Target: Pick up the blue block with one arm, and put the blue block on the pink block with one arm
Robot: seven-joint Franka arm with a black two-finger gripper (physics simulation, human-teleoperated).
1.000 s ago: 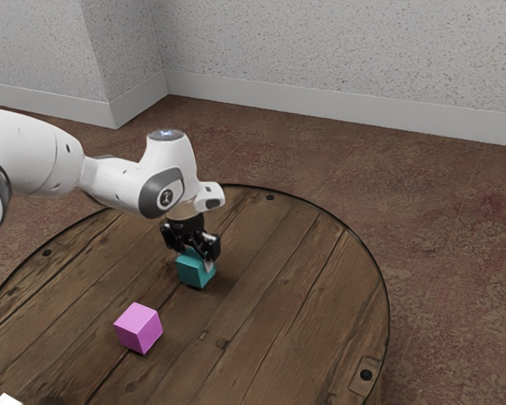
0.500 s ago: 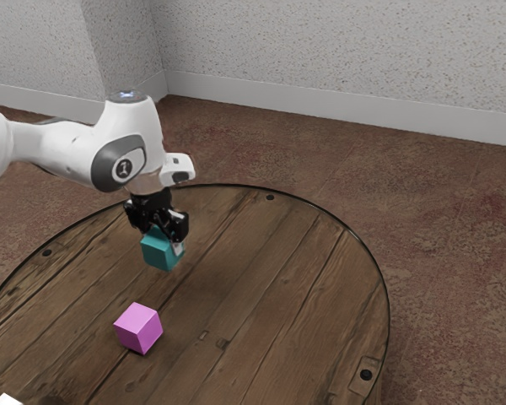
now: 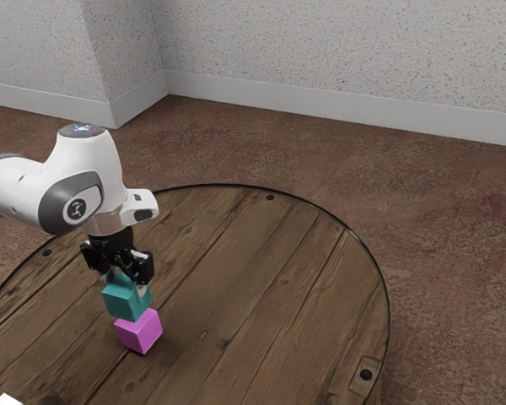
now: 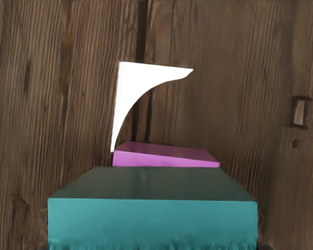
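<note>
Wrist view: blue block (image 4: 152,205) hides most of pink block (image 4: 167,156).

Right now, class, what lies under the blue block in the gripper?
The pink block lies below the blue block, resting on the wooden table. The blue block hides part of the pink block's top, so whether the two touch cannot be seen.

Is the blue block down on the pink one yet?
Cannot tell: the tool grips the blue block just over the pink block.
</note>
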